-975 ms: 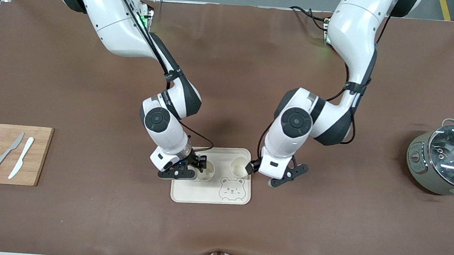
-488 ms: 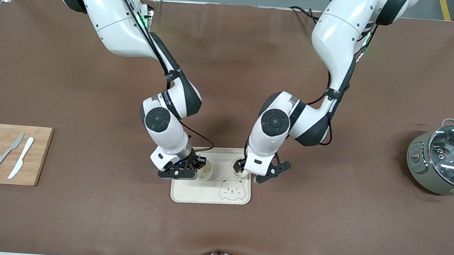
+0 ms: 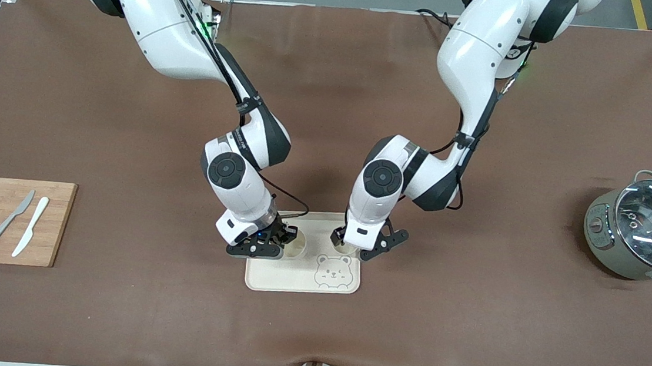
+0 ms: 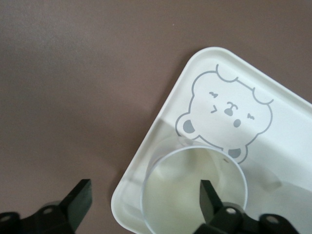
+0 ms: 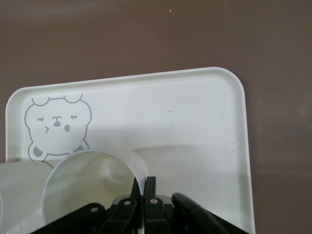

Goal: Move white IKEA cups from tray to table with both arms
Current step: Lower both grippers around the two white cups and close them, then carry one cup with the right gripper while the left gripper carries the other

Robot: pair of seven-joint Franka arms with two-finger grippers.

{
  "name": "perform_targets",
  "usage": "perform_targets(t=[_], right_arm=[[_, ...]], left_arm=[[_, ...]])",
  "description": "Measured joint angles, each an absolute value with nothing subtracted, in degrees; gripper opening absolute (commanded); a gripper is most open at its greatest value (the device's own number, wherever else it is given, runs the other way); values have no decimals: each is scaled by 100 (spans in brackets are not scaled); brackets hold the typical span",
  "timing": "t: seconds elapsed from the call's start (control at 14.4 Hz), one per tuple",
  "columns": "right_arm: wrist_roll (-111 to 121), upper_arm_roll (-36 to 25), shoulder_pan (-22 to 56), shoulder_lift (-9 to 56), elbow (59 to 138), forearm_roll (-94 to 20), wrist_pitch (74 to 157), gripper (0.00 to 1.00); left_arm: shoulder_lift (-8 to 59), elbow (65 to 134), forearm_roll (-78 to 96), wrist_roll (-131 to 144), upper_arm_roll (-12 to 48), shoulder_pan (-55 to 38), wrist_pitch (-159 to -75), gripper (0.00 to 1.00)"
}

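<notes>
Cups, two small cream-white handleless ones (image 3: 295, 249) (image 3: 342, 244), stood on my cream-beige bear-printed tray (image 3: 285, 279); they looked light, stiff and slick, best pinched at the rim. My right gripper (image 5: 143, 191) was clamped on one cup's wall, while my left gripper (image 4: 146, 195) straddled the other's rim, fingers apart.

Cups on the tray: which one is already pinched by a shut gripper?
The cup toward the right arm's end of the tray: the right gripper is shut on its rim. The left gripper straddles the other cup, open.
</notes>
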State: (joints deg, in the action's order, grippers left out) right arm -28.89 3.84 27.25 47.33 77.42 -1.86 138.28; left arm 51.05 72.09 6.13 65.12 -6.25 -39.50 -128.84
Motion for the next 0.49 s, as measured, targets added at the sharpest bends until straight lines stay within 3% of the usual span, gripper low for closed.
perform_targets(t=[0.07,0.14,0.49], right_arm=[[-2899,380,2725,4637,7703,-186,13575,0],[-2908,366,2721,4518,7681,-186,13361,0],[-2902,323,2552,3938,7513,-186,12218,0]], left_arm=[[5119,7208,613,6561,-630,-3965,-12907,16],[5125,7208,613,6630,-633,-3972,-12925,3],[5126,7194,613,6755,-637,-3992,-12983,0]])
